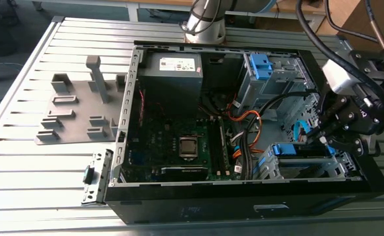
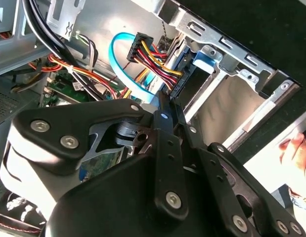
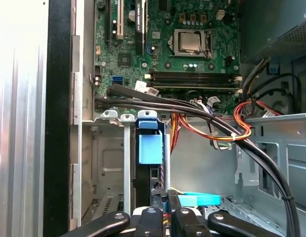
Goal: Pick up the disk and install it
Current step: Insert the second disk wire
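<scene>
The disk [image 1: 290, 149] sits edge-on in the lower drive cage at the near right corner of the open computer case [image 1: 123, 147], its blue carrier frame facing up. In the first wrist view the disk's blue carrier tab [image 3: 150, 144] stands in the bay slot, with my gripper [image 3: 167, 205] just in front of it. My gripper [image 1: 322, 139] hangs inside the case on the exterior view's right, right above the cage. Its black fingers [image 2: 165, 111] are nearly closed, next to the blue data cable [image 2: 118, 42] and the red-yellow power wires [image 2: 157, 61].
Black and orange cable bundles [image 3: 217, 126] cross between motherboard [image 3: 182, 44] and drive cage. The grey power supply [image 1: 174, 66] fills the case's far corner. A grey fixture plate [image 1: 74, 113] lies on the slatted table. A person's hand [image 2: 297, 153] is beside the case.
</scene>
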Controlling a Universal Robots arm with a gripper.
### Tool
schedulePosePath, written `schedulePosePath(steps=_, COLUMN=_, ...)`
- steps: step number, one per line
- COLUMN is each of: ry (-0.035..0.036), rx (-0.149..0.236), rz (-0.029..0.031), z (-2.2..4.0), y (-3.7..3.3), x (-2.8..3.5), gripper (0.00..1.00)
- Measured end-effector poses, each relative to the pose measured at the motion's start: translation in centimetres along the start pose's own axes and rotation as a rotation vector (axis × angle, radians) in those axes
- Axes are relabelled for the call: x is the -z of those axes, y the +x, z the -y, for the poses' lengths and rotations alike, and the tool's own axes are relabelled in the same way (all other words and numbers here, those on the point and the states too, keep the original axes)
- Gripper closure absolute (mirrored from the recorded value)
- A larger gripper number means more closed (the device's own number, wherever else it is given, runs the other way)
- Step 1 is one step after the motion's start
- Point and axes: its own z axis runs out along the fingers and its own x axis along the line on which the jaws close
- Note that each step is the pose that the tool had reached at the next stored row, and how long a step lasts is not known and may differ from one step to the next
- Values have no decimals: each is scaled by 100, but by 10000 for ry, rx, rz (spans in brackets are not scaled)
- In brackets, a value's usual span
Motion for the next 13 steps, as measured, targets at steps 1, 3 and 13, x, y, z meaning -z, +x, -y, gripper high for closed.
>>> schedulePosePath(steps=1, ry=0, rx=0, rz=-1, z=1, y=1, x=-9, gripper=84)
schedulePosePath(steps=3, ry=0, rx=0, rz=-4, z=2, y=2, x=-26, gripper=84)
schedulePosePath(steps=13, ry=1, rx=-1, rz=-22, z=5, y=11, x=-80, gripper=84)
